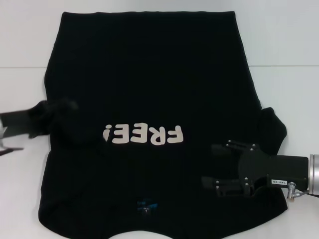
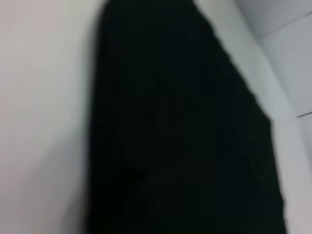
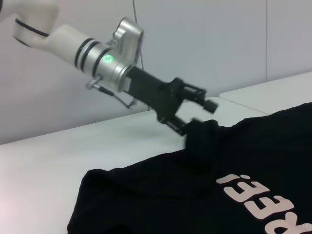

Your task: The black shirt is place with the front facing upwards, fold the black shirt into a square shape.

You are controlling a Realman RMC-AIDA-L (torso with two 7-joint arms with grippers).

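— Now, where does the large black cotton T-shirt with pale "FREE!" lettering (image 1: pixel 149 114) lie?

— Spread front up across the white tabletop (image 1: pixel 289 59), collar nearest the robot, hem at the far side.

— And the left pincer (image 3: pixel 195 113)?

— It is at the shirt's left sleeve (image 1: pixel 57 119), a bunch of black cloth lifted at its fingers; it is open and moving above that sleeve.

— The right pincer (image 1: pixel 219 167)?

— Hovering above the shirt's right shoulder, beside the right sleeve (image 1: pixel 271 129), fingers spread, holding nothing.

— How should this fold go?

— Judging by the layout, carry the sleeve inward across the chest, low and taut, laying the edge straight before release.
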